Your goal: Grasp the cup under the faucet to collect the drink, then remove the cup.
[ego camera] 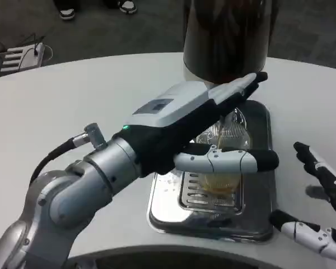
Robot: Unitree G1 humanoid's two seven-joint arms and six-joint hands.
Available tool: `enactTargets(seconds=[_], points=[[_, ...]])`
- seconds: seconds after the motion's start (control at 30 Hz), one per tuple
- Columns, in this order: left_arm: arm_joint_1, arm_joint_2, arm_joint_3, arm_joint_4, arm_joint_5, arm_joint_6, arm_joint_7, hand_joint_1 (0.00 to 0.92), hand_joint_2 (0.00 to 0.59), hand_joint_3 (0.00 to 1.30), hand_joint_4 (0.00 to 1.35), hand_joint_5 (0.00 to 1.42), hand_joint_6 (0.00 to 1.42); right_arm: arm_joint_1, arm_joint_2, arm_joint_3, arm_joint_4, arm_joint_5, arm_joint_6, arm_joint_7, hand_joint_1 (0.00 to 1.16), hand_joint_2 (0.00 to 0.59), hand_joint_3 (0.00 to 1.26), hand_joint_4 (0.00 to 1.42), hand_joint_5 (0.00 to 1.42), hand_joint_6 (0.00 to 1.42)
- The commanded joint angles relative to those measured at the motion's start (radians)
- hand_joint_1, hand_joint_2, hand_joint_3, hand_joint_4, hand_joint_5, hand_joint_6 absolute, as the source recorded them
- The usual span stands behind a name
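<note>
Left hand (213,129) hovers open over the cup (221,174) on the drip tray (257,224).
Hold it upright while filling; right hand (319,207) is moving, fingers spread.

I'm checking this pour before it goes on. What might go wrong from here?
1. The left hand hovers open over the clear cup, which already holds amber drink; a tilt while pulling it away may spill it.
2. The cup stands on the slotted metal drip tray close under the dark dispenser; lifting too high might knock it against the dispenser.
3. The right hand is moving, open, beside the tray, so a sideways withdrawal may bump it.
</note>
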Motion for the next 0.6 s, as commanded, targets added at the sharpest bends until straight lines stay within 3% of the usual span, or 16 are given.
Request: enactTargets(seconds=[0.03,0.33,0.6], points=[[0.005,0.012,-0.003,-0.011,-0.014,-0.035,-0.041,0.000,0.094,0.00,0.00,0.04,0.00,-0.077,0.003,0.043,0.110,-0.031,-0.055,-0.068,0.74,0.233,0.00,0.00,0.00,0.07],[-0.012,0.023,0.021,-0.010,-0.019,-0.045,-0.067,0.000,0.092,0.00,0.00,0.04,0.00,-0.203,0.013,0.136,0.261,-0.052,-0.094,-0.126,0.78,0.224,0.00,0.00,0.00,0.02],[-0.033,0.032,0.032,-0.009,-0.022,-0.051,-0.087,0.000,0.092,0.00,0.00,0.03,0.00,-0.282,0.024,0.181,0.317,-0.055,-0.089,-0.159,0.78,0.224,0.00,0.00,0.00,0.00]])
